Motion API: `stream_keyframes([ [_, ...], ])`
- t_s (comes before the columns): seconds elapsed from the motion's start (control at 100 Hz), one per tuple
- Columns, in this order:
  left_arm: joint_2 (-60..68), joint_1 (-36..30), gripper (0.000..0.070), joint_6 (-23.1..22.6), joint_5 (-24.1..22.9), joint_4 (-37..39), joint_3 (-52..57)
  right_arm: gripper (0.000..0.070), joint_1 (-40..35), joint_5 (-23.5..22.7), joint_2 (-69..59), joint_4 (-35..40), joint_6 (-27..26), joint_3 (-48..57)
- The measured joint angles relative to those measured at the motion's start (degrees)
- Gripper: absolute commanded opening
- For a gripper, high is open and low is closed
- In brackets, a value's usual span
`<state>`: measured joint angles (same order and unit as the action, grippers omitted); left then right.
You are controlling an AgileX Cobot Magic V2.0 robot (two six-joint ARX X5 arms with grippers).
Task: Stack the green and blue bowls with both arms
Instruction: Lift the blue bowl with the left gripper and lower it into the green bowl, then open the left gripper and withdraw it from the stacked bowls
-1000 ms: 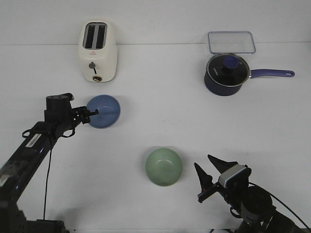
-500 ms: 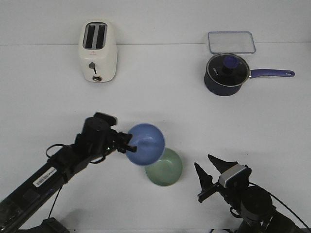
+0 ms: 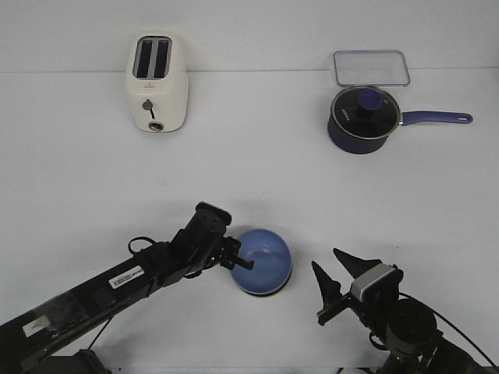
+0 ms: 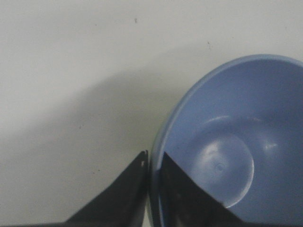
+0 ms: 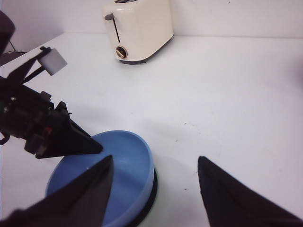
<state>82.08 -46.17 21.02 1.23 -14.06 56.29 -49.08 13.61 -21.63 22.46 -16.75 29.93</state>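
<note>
The blue bowl (image 3: 269, 253) sits inside the green bowl near the table's front middle. The green bowl is almost hidden; only a thin dark edge (image 5: 152, 191) shows under the blue one. My left gripper (image 3: 240, 263) is shut on the blue bowl's left rim, one finger inside and one outside, as the left wrist view shows (image 4: 154, 158). The blue bowl (image 4: 236, 142) fills that view's right half. My right gripper (image 3: 326, 259) is open and empty, just right of the stacked bowls. In the right wrist view the blue bowl (image 5: 128, 151) lies by my right gripper (image 5: 155, 159).
A cream toaster (image 3: 156, 82) stands at the back left and also shows in the right wrist view (image 5: 139, 30). A dark navy saucepan (image 3: 362, 118) with a lid and long handle is at the back right, a clear lidded box (image 3: 371, 68) behind it.
My left arm carried the blue bowl from the left of the table to the right and forward, then lowered it onto the green bowl. The right arm has not moved.
</note>
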Motion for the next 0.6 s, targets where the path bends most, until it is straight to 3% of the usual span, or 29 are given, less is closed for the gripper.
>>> stream_keyframes([
  [0.05,-0.42,0.00,0.0341,0.11,0.04,0.24,0.00,0.0370,0.00,0.00,0.00,0.00,0.00,0.00],
  [0.1,-1.03,0.00,0.0387,0.13,-0.11,0.22,0.00,0.0370,0.00,0.00,0.00,0.00,0.00,0.00],
  [0.36,-14.43,0.50,0.0383,-3.21,-5.38,-1.60,0.00,0.0370,0.00,0.00,0.00,0.00,0.00,0.00],
  [0.6,-36.33,0.81,0.0383,-5.35,-18.80,-8.98,-4.07,0.0370,0.00,-0.02,0.00,0.00,0.00,0.00],
])
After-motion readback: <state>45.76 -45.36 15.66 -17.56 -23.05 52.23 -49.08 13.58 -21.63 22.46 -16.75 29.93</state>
